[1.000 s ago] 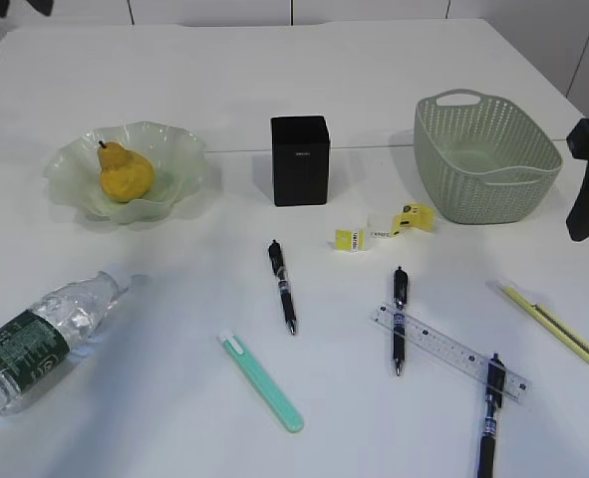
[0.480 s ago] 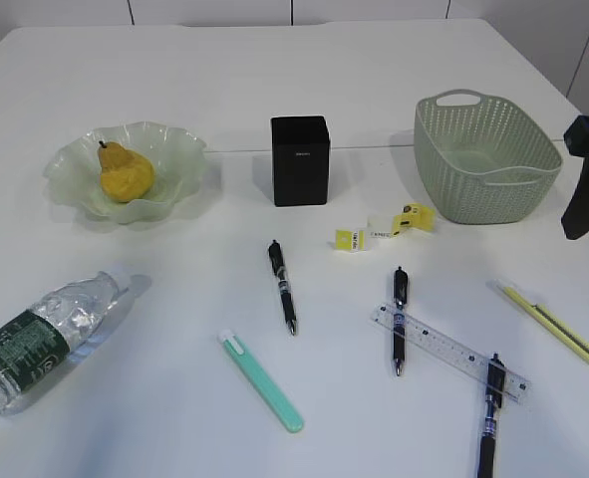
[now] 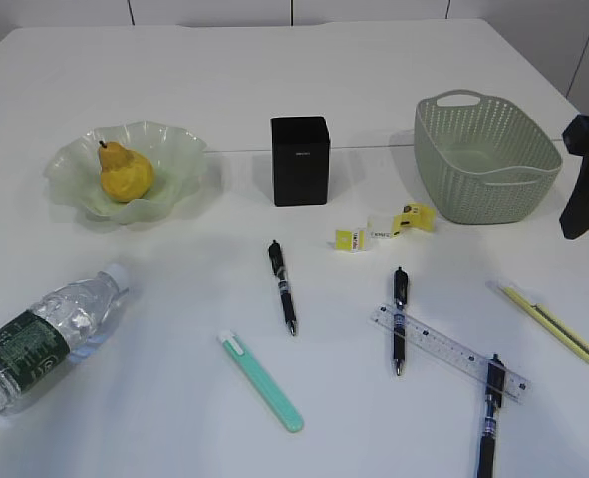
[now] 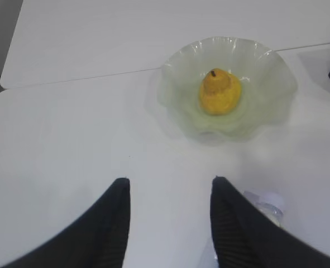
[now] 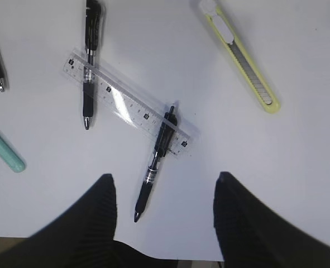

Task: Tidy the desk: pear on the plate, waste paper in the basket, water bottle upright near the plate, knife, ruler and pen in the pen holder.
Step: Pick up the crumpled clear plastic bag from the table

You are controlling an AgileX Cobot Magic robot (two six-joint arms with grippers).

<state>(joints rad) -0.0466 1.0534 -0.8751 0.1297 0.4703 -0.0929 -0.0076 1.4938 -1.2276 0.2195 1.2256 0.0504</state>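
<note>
A: Pear (image 3: 126,174) noted on plate (image 3: 179,149), far left of desk (image 3: 174,70). Stem up, no further handling needed there.

B: Water bottle (image 3: 45,334)?

A: Found lying on its side at near-left corner, cap (image 4: 272,199) pointed toward plate. Clear thin plastic, partly filled by the look of it, so moderate weight is expected, walls likely to dent, surface slick. Grip is best taken across the body just above the green label (not at the cap, too narrow to be tipped upright with).

B: Left gripper (image 4: 170,223) state?

A: Jaws seen parted in wrist view, nothing between them, only bare desk. Bottle cap sits just beside one finger.

B: Right gripper (image 5: 165,218)?

A: Also parted wide, nothing held. Hovers above the near-right pen (image 5: 156,162), which lies across one end of the ruler (image 5: 128,106).

B: Ruler handling?

A: Flat, thin, stiff, transparent; hard to be pinched off a smooth top. Pen should be cleared first. Ruler is best taken by the long edges, poss. after being slid to the desk edge.

B: Rest?

A: Yellow knife (image 3: 551,323) far right, green knife (image 3: 262,382) near centre, two more pens mid-desk. Waste paper (image 3: 384,229) (light, crumpled strip) lies just beside basket (image 3: 493,189), not in it. Pen holder (image 3: 299,159) at centre back, apparently nothing in it yet.
</note>
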